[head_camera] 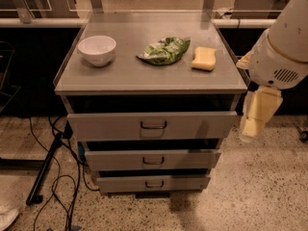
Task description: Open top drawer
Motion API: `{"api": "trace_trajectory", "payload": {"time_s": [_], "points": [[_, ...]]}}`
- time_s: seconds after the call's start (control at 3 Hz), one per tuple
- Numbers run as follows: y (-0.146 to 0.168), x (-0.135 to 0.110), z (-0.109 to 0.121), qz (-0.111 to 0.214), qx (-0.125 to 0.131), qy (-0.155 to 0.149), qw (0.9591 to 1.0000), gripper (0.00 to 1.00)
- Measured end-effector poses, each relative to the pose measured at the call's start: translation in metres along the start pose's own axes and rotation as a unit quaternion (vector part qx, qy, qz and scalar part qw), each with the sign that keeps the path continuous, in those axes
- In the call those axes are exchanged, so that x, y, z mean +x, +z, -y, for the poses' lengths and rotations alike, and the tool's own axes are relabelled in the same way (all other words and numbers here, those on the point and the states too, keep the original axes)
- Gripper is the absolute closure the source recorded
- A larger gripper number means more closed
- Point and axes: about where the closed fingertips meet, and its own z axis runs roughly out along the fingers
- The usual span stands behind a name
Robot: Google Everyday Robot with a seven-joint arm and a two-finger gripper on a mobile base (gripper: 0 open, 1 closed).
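The top drawer (152, 125) is the widest grey front of the three, with a small dark wire handle (153, 125) at its centre. It stands a little way out from the cabinet, with a dark gap above it under the tabletop. My gripper (254, 121) hangs pointing down at the right of the cabinet, beside the drawer's right end and apart from the handle. It holds nothing. The white arm housing (281, 47) sits above it.
Two narrower drawers, the middle (153, 160) and the bottom (154, 183), also stand slightly out. On the cabinet top (120, 73) are a white bowl (96, 49), a green snack bag (164, 50) and a yellow sponge (204, 58). Cables (57, 177) lie on the floor at the left.
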Motion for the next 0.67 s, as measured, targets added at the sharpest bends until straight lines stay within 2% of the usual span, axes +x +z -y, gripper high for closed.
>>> {"api": "trace_trajectory", "payload": {"time_s": [0.33, 0.67], "points": [[0.0, -0.001, -0.006, 0.005, 0.002, -0.002, 1.0, 0.0], [0.017, -0.01, -0.029, -0.002, -0.004, -0.008, 1.0, 0.0]]}}
